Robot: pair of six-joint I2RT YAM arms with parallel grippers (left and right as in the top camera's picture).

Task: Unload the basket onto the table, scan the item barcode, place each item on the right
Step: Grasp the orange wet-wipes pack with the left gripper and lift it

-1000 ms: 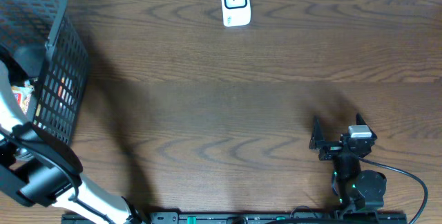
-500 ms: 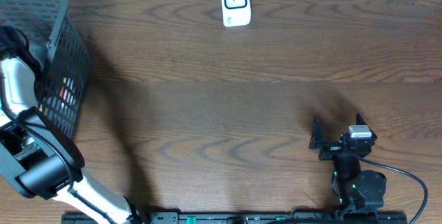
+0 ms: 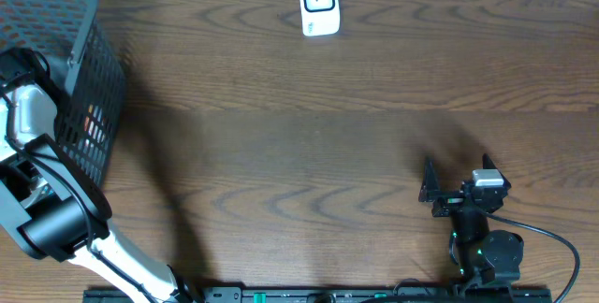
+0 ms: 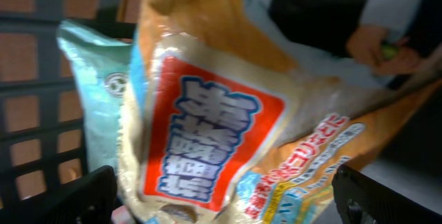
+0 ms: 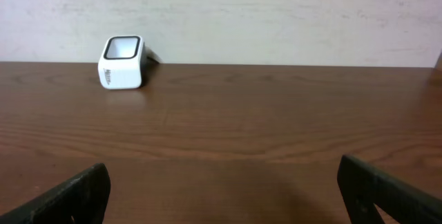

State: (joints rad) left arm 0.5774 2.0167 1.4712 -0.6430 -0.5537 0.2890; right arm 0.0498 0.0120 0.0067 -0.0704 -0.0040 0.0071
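Observation:
An orange-tan snack bag (image 4: 207, 127) with a red label fills the left wrist view, lying inside the black mesh basket (image 3: 89, 88) at the table's left end. My left gripper (image 4: 224, 196) is down in that basket. Its jaws are open wide, one dark finger (image 4: 90, 193) at each side of the bag's lower edge, and they are not closed on it. The white barcode scanner (image 3: 318, 4) stands at the table's far edge and also shows as the scanner (image 5: 123, 62) in the right wrist view. My right gripper (image 3: 457, 167) rests open and empty near the front right.
A pale teal packet (image 4: 97, 65) lies behind the snack bag in the basket. Red and orange packaging (image 3: 89, 121) shows through the basket's mesh wall. The brown wooden table (image 3: 299, 135) stretches between the basket and the right arm.
My left arm has moved deeper into the basket. The right arm and the scanner have not moved.

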